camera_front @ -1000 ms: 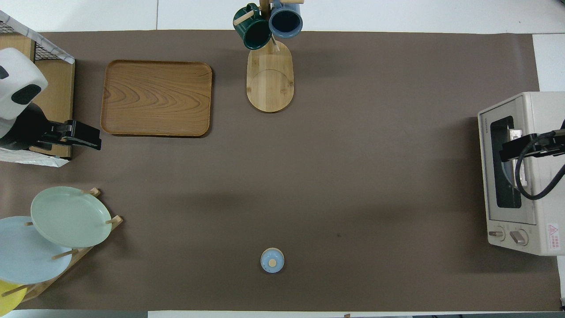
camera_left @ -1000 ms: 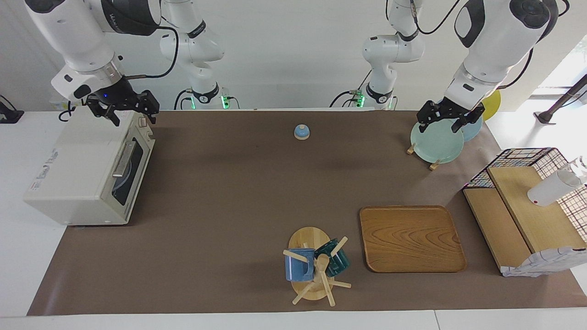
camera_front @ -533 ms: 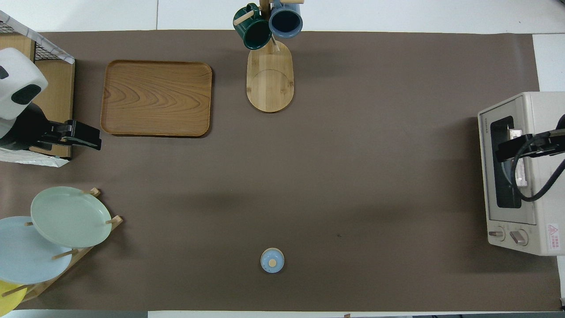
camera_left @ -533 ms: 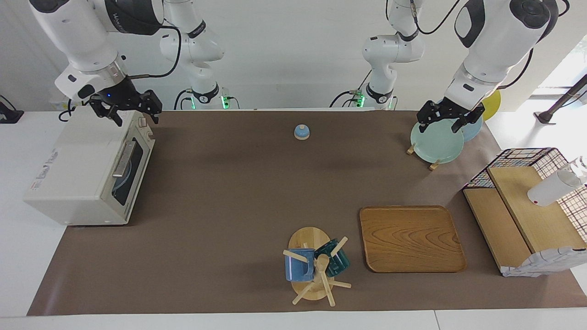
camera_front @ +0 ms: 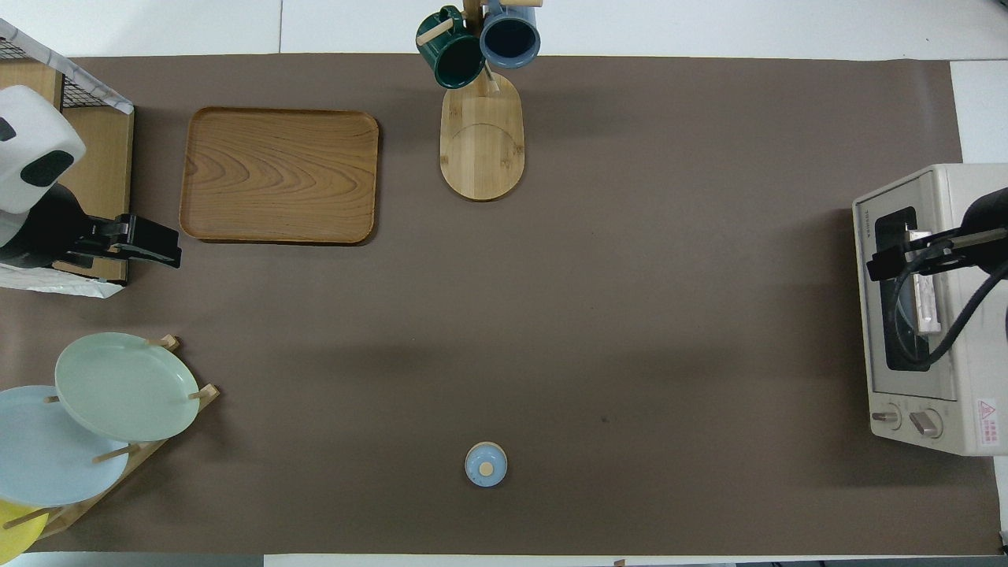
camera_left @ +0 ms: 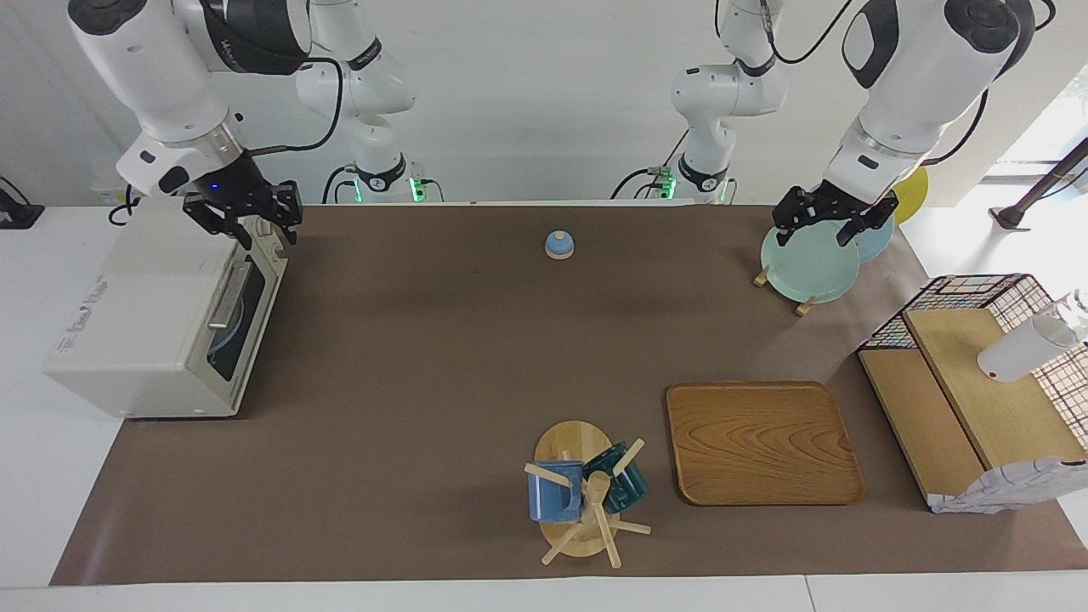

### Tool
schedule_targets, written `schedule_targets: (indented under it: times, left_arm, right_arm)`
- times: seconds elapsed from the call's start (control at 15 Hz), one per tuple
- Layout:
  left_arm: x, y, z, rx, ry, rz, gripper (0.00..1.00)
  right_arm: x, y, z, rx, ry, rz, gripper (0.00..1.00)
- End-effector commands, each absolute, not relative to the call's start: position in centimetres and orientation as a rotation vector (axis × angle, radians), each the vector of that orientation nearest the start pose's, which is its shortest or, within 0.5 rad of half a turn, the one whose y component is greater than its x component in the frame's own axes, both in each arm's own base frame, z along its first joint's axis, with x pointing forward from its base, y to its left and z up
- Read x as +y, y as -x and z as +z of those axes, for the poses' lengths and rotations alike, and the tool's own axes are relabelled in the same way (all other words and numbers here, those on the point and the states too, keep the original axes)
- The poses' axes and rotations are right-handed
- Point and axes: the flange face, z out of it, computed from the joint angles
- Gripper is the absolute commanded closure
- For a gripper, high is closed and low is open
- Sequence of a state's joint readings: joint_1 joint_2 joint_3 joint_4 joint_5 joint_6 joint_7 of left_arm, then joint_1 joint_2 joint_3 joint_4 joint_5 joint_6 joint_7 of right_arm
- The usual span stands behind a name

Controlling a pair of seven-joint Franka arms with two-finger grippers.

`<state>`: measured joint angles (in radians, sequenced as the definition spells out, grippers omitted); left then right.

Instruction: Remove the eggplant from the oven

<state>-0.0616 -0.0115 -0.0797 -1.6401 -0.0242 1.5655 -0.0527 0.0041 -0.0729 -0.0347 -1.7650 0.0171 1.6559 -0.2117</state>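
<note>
The cream-white oven [camera_left: 127, 323] stands at the right arm's end of the table, its dark glass door [camera_left: 231, 336] shut and its metal bar handle [camera_left: 228, 297] facing the table's middle. The oven also shows in the overhead view [camera_front: 972, 429]. The eggplant is hidden. My right gripper [camera_left: 248, 223] hangs open and empty over the oven's top front edge, above the handle [camera_front: 926, 311]; it shows in the overhead view too [camera_front: 883, 266]. My left gripper [camera_left: 829, 225] waits open and empty near the wooden shelf.
A plate rack with pale green and blue plates [camera_left: 807, 263] stands near the left arm's base. A small blue knobbed lid [camera_left: 558, 245], a wooden tray [camera_left: 761, 442], a mug tree with two mugs [camera_left: 586, 497] and a wire-backed wooden shelf [camera_left: 977, 399] are on the brown mat.
My right gripper has moved from over the oven's top toward its front edge, above the door handle. The left arm has not moved.
</note>
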Motion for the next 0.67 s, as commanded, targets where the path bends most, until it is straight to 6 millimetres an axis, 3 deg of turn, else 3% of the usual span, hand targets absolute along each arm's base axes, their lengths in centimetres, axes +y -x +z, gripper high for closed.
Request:
schedule_targets:
  times: [0.0,0.13,0.33,0.6]
  left_arm:
    - [-7.7,-54.0,59.8,0.149,3.151,0.094,0.0]
    - [-7.7,-54.0,59.8,0.149,3.151,0.094,0.0]
    - [-7.7,-54.0,59.8,0.149,3.151,0.094,0.0]
    - [-7.7,-54.0,59.8,0.149,3.151,0.094,0.0]
  right_arm:
    - [-2.1,-52.3,56.9,-0.308,3.133,0.028,1.0]
    - [-3.6,-52.5,55.5,-0.166,3.257,0.062,1.0]
    - [-4.0,-53.6,52.8,0.086,3.35,0.132,1.0]
    - [-4.9,-54.7,50.5,0.048,3.466,0.17,1.0]
